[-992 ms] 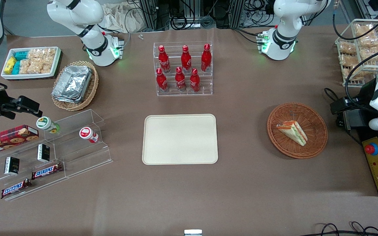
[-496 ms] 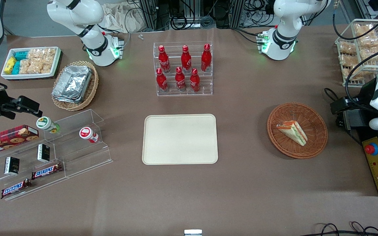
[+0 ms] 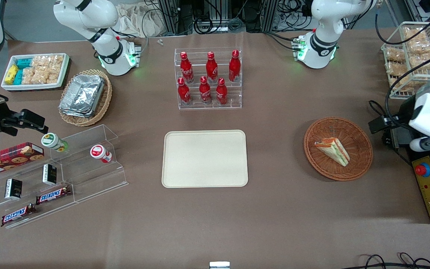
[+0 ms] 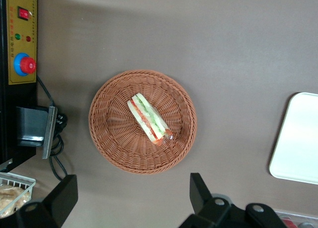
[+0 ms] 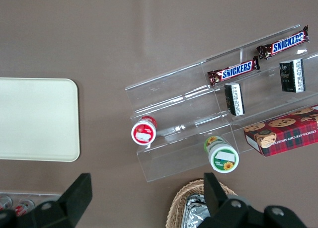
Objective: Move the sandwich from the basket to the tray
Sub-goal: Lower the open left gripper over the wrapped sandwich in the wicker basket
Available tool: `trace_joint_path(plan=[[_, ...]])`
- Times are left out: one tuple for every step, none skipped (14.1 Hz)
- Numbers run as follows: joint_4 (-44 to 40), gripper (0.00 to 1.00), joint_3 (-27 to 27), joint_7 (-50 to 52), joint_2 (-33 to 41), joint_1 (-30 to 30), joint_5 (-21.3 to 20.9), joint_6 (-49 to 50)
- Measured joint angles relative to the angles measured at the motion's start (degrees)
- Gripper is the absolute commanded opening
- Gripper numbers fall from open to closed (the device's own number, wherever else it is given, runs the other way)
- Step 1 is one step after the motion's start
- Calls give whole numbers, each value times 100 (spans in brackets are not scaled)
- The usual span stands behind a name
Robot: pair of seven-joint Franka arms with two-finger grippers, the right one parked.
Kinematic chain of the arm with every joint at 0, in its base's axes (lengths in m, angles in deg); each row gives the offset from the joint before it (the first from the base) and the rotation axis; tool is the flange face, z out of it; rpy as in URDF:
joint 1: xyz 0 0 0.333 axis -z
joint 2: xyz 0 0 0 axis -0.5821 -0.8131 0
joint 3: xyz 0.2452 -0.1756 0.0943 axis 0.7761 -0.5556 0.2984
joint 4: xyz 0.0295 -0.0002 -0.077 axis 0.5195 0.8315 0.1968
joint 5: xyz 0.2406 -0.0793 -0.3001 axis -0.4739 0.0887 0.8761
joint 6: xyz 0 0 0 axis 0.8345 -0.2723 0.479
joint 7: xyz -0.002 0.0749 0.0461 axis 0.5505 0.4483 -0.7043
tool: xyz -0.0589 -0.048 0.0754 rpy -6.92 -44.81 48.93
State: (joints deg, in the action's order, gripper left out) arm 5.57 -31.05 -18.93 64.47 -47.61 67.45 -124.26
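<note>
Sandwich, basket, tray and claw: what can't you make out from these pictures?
- Claw: in the left wrist view the fingers are open above the table beside the basket; the picture's edge cuts off their bases. In the front view the arm's body partly hides the fingers.
- Tray: left wrist view shows one end only, cut by the edge.
- Sandwich: its underside is hidden against the basket.

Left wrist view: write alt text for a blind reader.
A sandwich lies in a round brown wicker basket on a brown table, ahead of the open gripper. A cream tray shows at the edge.
</note>
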Motion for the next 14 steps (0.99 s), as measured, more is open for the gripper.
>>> trace_joint_path(plan=[[377,100,-1,25,148,1,2,-179],[665,100,-1,62,239,1,3,-290],[894,100,1,97,272,0,4,-408],[1060,100,6,158,258,-3,5,-525],[1203,100,15,280,236,-10,7,-635],[1346,100,23,441,217,-19,10,-744],[1496,100,30,558,203,-22,12,-869],[1658,100,37,646,190,-26,27,-1033],[1835,100,46,747,175,-28,65,-1248],[2037,100,55,914,152,-29,88,-1523],[2239,100,60,1106,109,-29,95,-1802],[2415,100,67,1309,34,-30,102,-2026],[2519,100,81,1521,-67,-31,109,-2149],[2562,100,103,1755,-182,-31,113,-2212]])
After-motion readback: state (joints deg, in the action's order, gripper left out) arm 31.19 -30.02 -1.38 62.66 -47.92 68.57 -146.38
